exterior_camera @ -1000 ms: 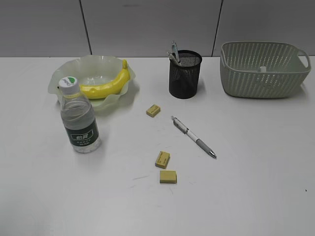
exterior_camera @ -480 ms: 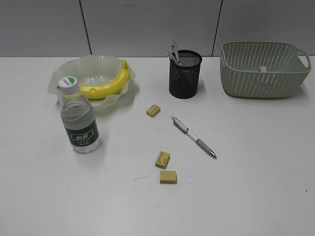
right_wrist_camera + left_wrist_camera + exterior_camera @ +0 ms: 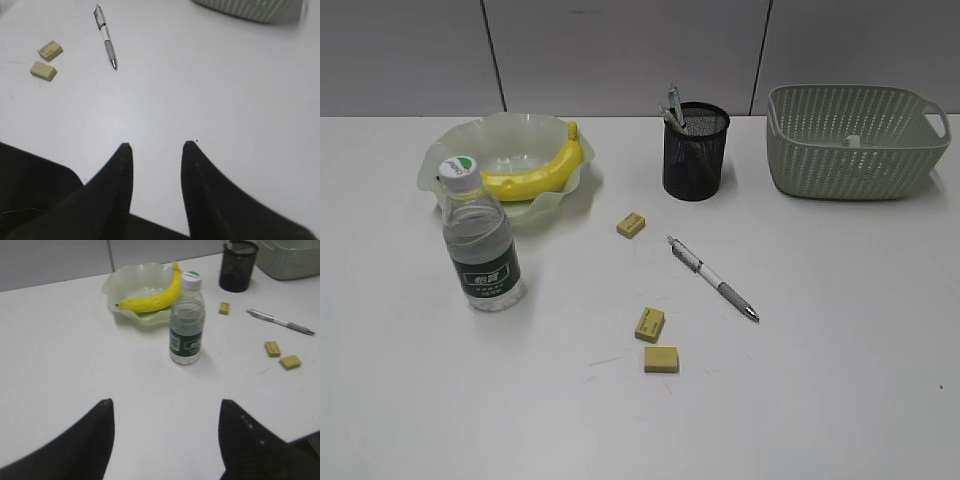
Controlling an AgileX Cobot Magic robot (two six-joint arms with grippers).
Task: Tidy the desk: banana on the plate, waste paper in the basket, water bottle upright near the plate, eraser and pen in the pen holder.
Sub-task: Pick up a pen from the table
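Exterior view, read left to right: the banana [image 3: 542,174] already lies in the plate [image 3: 445,150], and the water bottle [image 3: 480,243] stands upright just in front of that plate, so those two steps look done. Three yellow erasers are left on the tabletop [image 3: 840,350]: one eraser [image 3: 632,224] toward the pen holder [image 3: 696,151], a second eraser [image 3: 650,324] nearer the camera, and a third eraser [image 3: 661,359] just beside it. The pen [image 3: 712,277] lies flat to their right, so filling the holder is still to do. The holder already has something sticking out of it. Farthest right is the basket [image 3: 855,140]; a small white bit shows inside, but I cannot tell whether it is the waste paper.

The left end effector [image 3: 165,440] is spread wide and empty, with the bottle ahead of it and the plate beyond. The right end effector [image 3: 156,175] is parted more narrowly and is also empty; the pen and two erasers lie ahead to its left, well apart from it, and the basket is ahead to its right.
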